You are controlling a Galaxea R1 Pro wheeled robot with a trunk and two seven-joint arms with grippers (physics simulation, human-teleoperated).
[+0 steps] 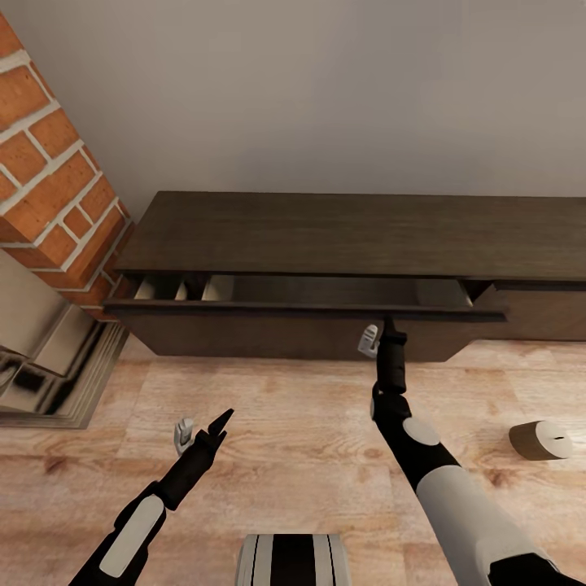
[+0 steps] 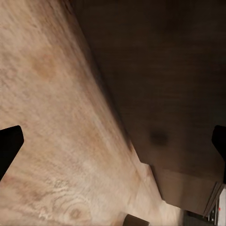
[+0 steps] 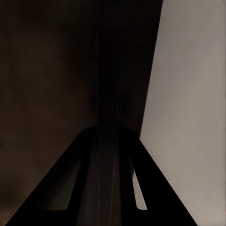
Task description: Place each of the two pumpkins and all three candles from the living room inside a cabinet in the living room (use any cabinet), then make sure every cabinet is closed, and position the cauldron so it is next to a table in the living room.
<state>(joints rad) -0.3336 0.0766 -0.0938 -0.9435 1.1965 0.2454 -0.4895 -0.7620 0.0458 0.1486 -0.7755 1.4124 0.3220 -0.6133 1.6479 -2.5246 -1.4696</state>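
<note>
The long dark brown cabinet stands against the wall, its top drawer pulled partly out. Pale beige shapes show at the drawer's left end; I cannot tell what they are. My right gripper is at the upper edge of the drawer front, and in the right wrist view its fingers close in on that dark edge. My left gripper hangs open over the wooden floor, its fingertips spread wide, with nothing held. One beige candle stands upright on the floor at the right.
A red brick column and a shiny fireplace hearth stand at the left, next to the cabinet's end. Light wooden floor lies in front of the cabinet. My base shows at the bottom.
</note>
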